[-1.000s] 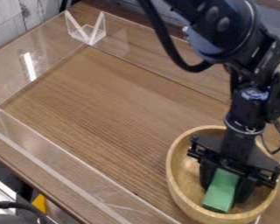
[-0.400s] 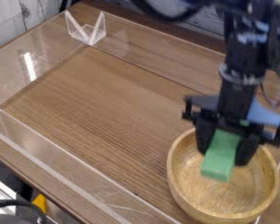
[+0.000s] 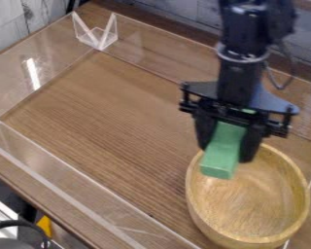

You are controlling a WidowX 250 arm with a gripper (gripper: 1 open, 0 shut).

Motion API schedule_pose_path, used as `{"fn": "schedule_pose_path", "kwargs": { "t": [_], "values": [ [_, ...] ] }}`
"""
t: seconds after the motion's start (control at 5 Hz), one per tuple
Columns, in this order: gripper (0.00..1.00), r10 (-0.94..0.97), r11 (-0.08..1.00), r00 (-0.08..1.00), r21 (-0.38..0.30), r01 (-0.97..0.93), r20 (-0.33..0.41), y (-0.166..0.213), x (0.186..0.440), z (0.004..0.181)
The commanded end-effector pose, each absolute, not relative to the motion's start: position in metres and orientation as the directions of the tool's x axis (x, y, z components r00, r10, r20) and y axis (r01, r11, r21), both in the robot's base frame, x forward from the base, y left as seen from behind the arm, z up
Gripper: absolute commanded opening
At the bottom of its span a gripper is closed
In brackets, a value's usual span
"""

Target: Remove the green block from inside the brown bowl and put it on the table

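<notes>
1. Above the far-left rim of the brown bowl point(image 3: 249, 209), the gripper point(image 3: 231, 136) hangs pointing straight down, and its jaws are clamped on the green block point(image 3: 225, 154).
2. That block is clear of the bowl floor, up in the air, its lower end dangling just over the rim, tilted a touch toward the camera.
3. Grip point: the jaws have it by the upper end, pinching across the narrow width, so most of the bar hangs below the fingers.
4. Handling call: it looks stiff and light, a plain matte bar, probably wood or plastic, with nothing to crush. A matte face should give decent friction, though held at one end it could swing or pivot if jolted.
5. Open wood-grain table point(image 3: 113, 107) lies to the left, and the clear acrylic wall point(image 3: 42, 165) stands well apart from the arm.
6. Best guess on progress: removal is done, placing is not. Next up, carry it left past the rim and lower it onto the tabletop.
</notes>
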State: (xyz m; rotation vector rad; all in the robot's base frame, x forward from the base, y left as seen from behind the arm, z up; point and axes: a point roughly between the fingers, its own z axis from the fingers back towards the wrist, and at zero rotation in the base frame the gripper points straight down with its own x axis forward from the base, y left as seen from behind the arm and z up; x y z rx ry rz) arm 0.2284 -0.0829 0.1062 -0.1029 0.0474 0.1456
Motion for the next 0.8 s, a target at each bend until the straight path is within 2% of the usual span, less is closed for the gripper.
{"fn": "schedule_pose_path", "kwargs": {
  "t": [0.0,0.4,0.6],
  "values": [
    [0.0,0.112,0.988,0.994,-0.103,-0.112,-0.011,-0.065,0.221,0.111],
    [0.0,0.138,0.987,0.99,-0.08,-0.138,-0.009,-0.05,0.214,0.114],
    [0.0,0.172,0.983,0.985,-0.066,-0.172,0.0,-0.056,0.221,0.116]
  ]
}}
